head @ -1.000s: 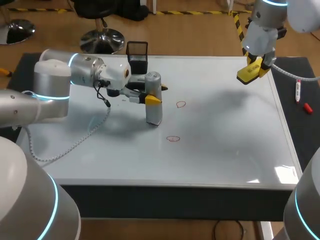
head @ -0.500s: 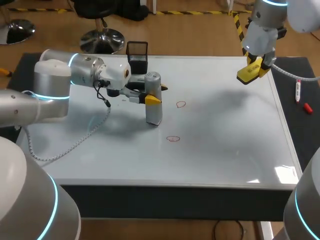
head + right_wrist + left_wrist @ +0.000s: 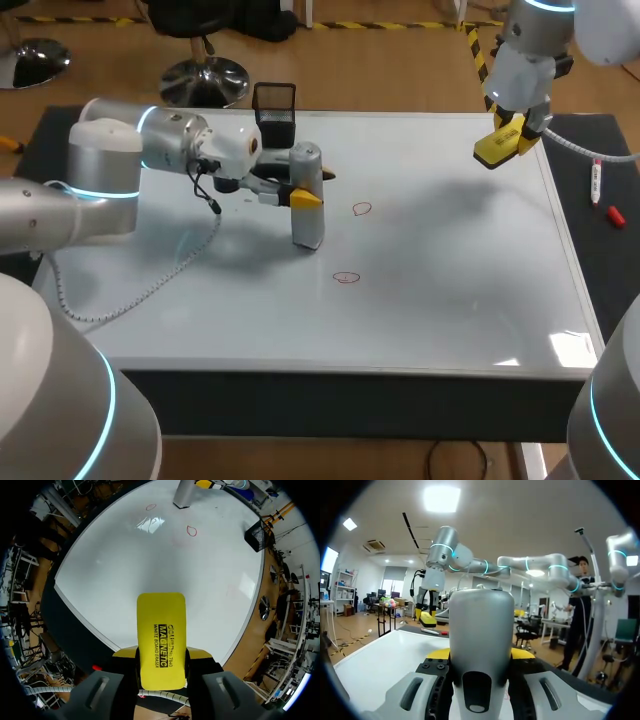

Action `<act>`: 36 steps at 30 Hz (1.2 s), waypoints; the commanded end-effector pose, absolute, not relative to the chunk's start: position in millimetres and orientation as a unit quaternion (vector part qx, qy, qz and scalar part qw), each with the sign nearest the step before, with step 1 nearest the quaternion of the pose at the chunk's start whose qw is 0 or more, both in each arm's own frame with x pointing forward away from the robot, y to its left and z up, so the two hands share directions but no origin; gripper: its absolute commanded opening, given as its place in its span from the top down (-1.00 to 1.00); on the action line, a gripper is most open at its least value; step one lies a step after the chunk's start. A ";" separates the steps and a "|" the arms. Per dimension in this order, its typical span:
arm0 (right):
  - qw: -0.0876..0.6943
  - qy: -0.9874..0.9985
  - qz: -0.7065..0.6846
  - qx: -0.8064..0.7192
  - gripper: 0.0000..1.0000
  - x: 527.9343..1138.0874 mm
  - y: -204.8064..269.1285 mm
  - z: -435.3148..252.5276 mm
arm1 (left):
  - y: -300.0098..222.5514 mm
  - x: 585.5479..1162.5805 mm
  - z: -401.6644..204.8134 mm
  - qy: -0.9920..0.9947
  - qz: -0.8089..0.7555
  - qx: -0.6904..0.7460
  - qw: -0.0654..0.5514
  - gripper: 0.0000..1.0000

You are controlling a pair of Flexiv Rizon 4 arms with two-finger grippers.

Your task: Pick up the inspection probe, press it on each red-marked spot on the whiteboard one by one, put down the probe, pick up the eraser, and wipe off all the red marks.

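The grey cylindrical probe (image 3: pixel 307 196) stands upright on the whiteboard (image 3: pixel 440 290), and my left gripper (image 3: pixel 305 190) is shut on it from the side. In the left wrist view the probe (image 3: pixel 481 645) fills the space between the yellow-tipped fingers (image 3: pixel 440 654). Two red marks lie on the board: one (image 3: pixel 361 208) right of the probe, one (image 3: pixel 346 277) nearer the front. My right gripper (image 3: pixel 510 135) hangs above the board's far right corner, shut on the yellow eraser (image 3: pixel 497 146). From the right wrist view the eraser (image 3: pixel 161 640) sits between the fingers, with both marks (image 3: pixel 191 530) (image 3: pixel 150 507) far ahead.
A black mesh pen holder (image 3: pixel 274 113) stands at the board's back edge behind the probe. A red and white marker (image 3: pixel 596 182) and a red cap (image 3: pixel 615 215) lie on the dark mat right of the board. A cable (image 3: pixel 150 285) trails from my left arm.
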State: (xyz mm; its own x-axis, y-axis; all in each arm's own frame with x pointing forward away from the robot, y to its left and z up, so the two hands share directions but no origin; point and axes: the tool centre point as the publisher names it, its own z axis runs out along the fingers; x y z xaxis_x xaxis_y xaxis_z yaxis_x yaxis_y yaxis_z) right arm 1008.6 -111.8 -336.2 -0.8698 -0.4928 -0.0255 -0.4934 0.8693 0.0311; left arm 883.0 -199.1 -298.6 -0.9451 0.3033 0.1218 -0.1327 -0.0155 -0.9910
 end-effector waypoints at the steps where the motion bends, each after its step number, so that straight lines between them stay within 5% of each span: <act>1: 0.007 0.967 0.017 -0.256 1.00 1009.2 -111.9 -335.5 | -196.4 879.0 -286.8 -0.686 0.710 -0.057 0.149 1.00; 36: 0.007 0.967 0.017 -0.256 1.00 1009.2 -111.9 -335.5 | -89.8 1019.3 -240.0 -0.708 0.706 -0.013 0.017 1.00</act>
State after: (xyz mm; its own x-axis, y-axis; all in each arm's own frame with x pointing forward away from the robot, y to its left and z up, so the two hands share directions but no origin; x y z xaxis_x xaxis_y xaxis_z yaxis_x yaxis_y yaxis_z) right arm 1008.6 -111.9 -336.2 -0.8698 -0.4927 -0.0256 -0.4933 0.8693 0.0311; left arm 1011.0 -95.8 -241.6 -0.9995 0.0310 0.0061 -0.0061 0.0005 -1.0000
